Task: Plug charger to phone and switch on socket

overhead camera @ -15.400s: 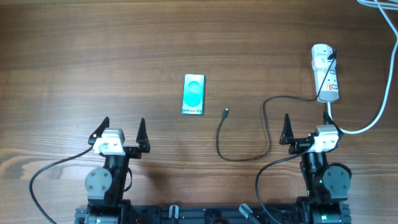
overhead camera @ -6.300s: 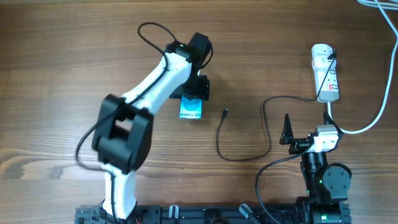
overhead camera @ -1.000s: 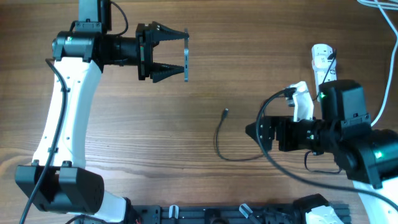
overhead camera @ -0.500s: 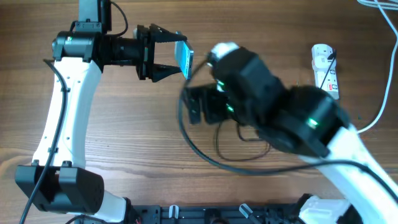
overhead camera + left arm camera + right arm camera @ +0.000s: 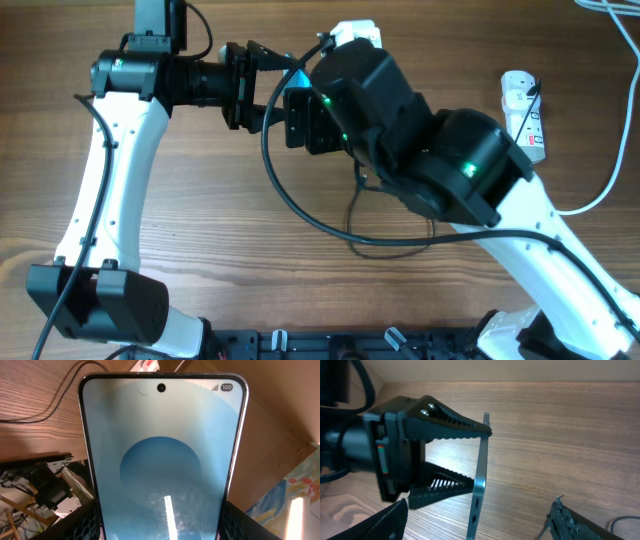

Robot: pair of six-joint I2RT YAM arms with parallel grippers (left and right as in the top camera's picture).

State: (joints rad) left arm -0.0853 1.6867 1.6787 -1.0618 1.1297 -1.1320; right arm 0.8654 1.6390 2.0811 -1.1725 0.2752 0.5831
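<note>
Swung in since half a second ago, the right hand faces the phone, its fingers spread wide and empty. The left hand clamps the phone, raised on edge. Beneath the phone, the charger lies on the desk; the socket sits well right of the phone.

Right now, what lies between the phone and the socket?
The right arm. In the overhead view its bulky black body fills most of the stretch between the phone and the socket.
</note>
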